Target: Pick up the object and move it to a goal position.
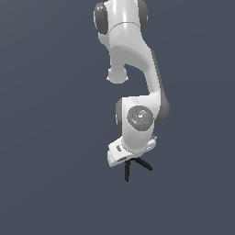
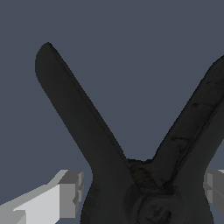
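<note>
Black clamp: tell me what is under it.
Under the black clamp only plain dark grey backdrop shows; no surface or shadow is visible. Its top sits between the gripper fingers, its legs splaying away. The clamp's own body covers whatever lies directly beneath it.

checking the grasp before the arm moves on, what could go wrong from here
1. The gripper has a finger on each side of the black clamp, near the hinge where its legs meet; whether the pads press it is unclear, so it may slip.
2. Both legs splay out well beyond the fingers, so the clamp might pivot or swing when moved.
</note>
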`<state>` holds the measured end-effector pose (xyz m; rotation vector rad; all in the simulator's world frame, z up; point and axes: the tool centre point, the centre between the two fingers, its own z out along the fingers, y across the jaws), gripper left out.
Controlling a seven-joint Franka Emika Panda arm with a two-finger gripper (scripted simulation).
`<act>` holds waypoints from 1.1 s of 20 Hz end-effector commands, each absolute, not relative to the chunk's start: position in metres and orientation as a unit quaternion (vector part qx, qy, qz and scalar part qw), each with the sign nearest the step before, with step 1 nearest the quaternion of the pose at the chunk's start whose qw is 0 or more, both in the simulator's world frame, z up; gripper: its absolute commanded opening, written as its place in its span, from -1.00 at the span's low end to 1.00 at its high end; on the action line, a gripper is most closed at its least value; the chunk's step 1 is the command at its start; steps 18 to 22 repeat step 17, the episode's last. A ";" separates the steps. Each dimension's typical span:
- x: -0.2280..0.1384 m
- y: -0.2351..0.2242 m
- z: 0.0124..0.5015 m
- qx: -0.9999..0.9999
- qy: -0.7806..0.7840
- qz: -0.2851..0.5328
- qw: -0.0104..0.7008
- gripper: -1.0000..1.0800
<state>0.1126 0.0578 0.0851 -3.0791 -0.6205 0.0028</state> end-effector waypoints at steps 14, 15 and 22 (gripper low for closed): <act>0.146 0.053 0.099 -0.980 -0.198 0.000 0.000 -1.00; 0.146 0.052 0.099 -0.980 -0.198 0.000 0.000 -1.00; 0.146 0.052 0.099 -0.980 -0.198 0.000 0.000 -1.00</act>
